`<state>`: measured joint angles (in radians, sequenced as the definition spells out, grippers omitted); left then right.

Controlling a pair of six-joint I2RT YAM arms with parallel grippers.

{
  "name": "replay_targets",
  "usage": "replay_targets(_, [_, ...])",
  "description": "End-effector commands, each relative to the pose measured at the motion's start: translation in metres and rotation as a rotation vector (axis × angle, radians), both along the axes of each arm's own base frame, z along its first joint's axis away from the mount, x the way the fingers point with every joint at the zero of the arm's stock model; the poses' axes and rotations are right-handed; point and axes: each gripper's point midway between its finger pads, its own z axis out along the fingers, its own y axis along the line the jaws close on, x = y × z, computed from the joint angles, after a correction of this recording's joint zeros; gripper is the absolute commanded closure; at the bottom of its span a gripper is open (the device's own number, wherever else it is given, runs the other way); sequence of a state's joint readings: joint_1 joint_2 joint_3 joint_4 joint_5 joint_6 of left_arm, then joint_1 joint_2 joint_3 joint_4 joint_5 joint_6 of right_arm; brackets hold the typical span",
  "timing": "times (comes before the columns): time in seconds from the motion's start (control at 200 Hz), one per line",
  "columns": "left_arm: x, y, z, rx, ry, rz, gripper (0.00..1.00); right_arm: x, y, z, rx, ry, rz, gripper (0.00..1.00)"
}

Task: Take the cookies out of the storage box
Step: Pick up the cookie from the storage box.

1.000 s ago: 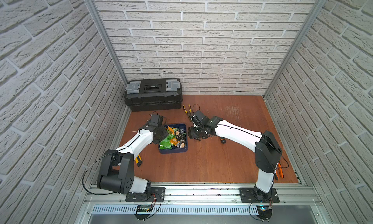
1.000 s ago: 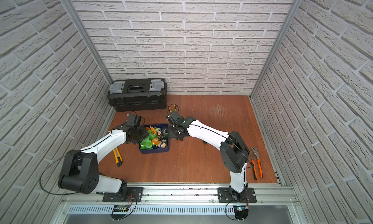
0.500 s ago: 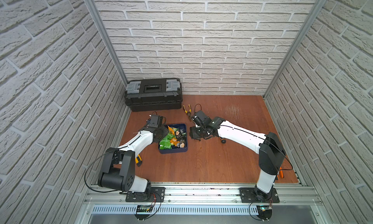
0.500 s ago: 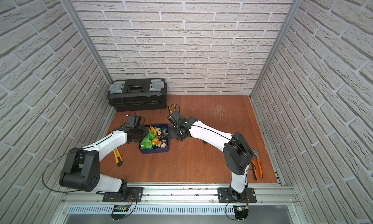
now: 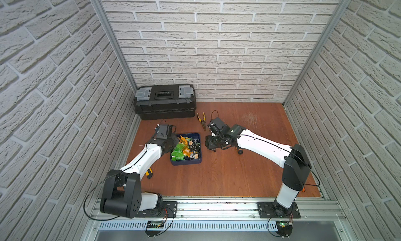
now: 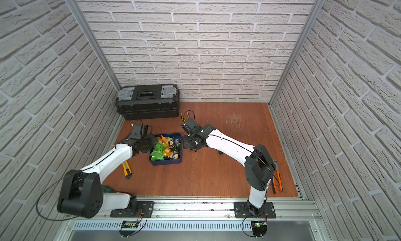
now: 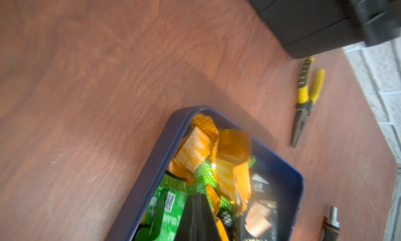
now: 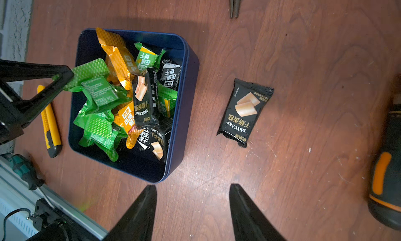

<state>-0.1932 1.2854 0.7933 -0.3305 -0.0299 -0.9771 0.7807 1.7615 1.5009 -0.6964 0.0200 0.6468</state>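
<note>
Claws: left claw (image 8: 65,76) is closed tight, tips pinching the edge of a green packet (image 8: 91,71) at the side of the box (image 8: 187,103) nearest that arm. That packet lies on top of the pile, inside the box walls. Can't tell if it's lifted off the ones under it.

Right claw (image 8: 192,186) is spread wide with nothing between the fingers, hanging over bare table (image 5: 227,174) just beside the box.

Box is dark blue, low-walled, flat on the wood table between the two arms, in front of the black toolbox (image 5: 165,103) and apart from it. Packets (image 8: 121,94) fill most of it: green, orange, black, jumbled and overlapping.

One black packet (image 8: 244,112) is out, flat on the table near the box, not touching it, ahead of the right claw's fingers.

Other stuff:
- yellow knife (image 8: 51,125) on the table on the left-arm side of the box
- yellow-handled pliers (image 5: 202,120) between toolbox and right claw
- orange-handled pliers (image 6: 277,181) by the right arm's base, well apart from the box
</note>
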Motion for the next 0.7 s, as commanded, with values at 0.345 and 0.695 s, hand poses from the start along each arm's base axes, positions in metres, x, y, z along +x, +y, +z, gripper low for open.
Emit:
replay_targets(0.345, [-0.008, -0.046, 0.085, -0.035, -0.406, -0.308, 1.00, -0.025, 0.037, 0.062, 0.263, -0.045, 0.248, 0.31])
replay_targets(0.695, [-0.004, -0.086, 0.128, -0.290, -0.554, -0.405, 1.00, -0.011, 0.072, 0.069, 0.381, -0.086, 0.339, 0.18])
